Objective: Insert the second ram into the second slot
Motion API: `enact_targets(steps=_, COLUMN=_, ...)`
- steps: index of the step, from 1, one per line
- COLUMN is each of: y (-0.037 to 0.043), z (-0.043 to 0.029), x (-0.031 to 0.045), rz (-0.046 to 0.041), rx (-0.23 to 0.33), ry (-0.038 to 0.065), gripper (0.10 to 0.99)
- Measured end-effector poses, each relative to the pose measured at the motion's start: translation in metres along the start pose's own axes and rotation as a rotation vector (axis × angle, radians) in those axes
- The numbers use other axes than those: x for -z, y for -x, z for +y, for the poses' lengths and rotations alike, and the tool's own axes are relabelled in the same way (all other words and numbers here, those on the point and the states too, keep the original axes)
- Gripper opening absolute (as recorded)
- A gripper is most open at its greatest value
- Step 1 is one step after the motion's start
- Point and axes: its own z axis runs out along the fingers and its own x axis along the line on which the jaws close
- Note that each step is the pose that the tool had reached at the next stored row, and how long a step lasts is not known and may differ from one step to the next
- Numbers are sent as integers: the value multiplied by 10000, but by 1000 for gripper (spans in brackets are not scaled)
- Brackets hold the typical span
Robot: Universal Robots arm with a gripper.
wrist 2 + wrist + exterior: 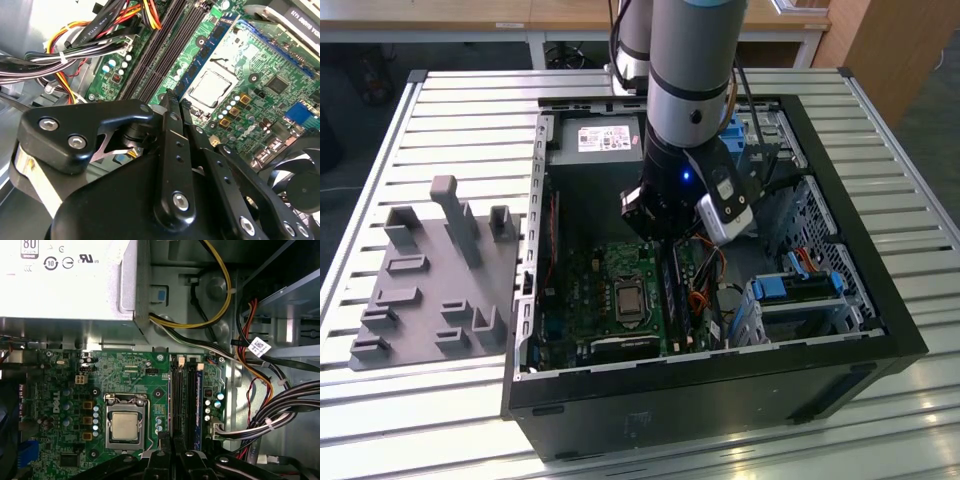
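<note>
Bright, even room light from overhead fills the exterior view; the slatted table [450, 110] is pale, with white glare on its slats toward 5 o'clock. The arm [690, 70] has a soft sheen on its silver shell and shades the inside of the computer case [720, 400], darkest at 9 o'clock from the wrist. In the first wrist view the power supply [65, 285] is nearly washed out, the motherboard [130, 375] evenly lit. In the second wrist view the processor [210, 87] shines pale, and the gripper [174, 102] is a black mass with small glints on its screws
</note>
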Motion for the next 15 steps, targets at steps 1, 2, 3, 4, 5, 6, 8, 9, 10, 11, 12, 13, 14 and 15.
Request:
enact_targets(steps=1, y=0, z=0, x=-1, rz=0, rx=-25, ry=-1, gripper=137)
enact_targets(steps=2, y=0, z=0, x=-2, rz=0, rx=-41, ry=-2, gripper=137)
enact_targets(steps=3, y=0, z=0, x=-4, rz=-1, rx=-41, ry=0, gripper=137)
enact_targets(steps=4, y=0, z=-1, x=-9, rz=-1, rx=-41, ry=2, gripper=137)
enact_targets(steps=5, y=0, z=-2, x=-15, rz=-2, rx=-42, ry=2, gripper=137)
enact_targets(steps=6, y=0, z=-3, x=-24, rz=-1, rx=-42, ry=1, gripper=137)
enact_targets(steps=8, y=0, z=-5, x=-36, rz=-1, rx=-42, ry=0, gripper=137)
enact_targets(steps=9, y=0, z=-6, x=-42, rz=-1, rx=-43, ry=0, gripper=137)
enact_targets(steps=10, y=0, z=-6, x=-47, rz=0, rx=-44, ry=-1, gripper=137)
enact_targets(steps=11, y=-1, z=-7, x=-48, rz=0, rx=-45, ry=-2, gripper=137)
enact_targets(steps=12, y=0, z=-10, x=-51, rz=-1, rx=-52, ry=-1, gripper=137)
enact_targets(steps=13, y=0, z=-10, x=-51, rz=0, rx=-53, ry=-1, gripper=137)
enact_targets(steps=14, y=0, z=-11, x=-51, rz=-1, rx=-53, ry=-1, gripper=137)
enact_targets(steps=15, y=0, z=-11, x=-51, rz=0, rx=-53, ry=-1, gripper=137)
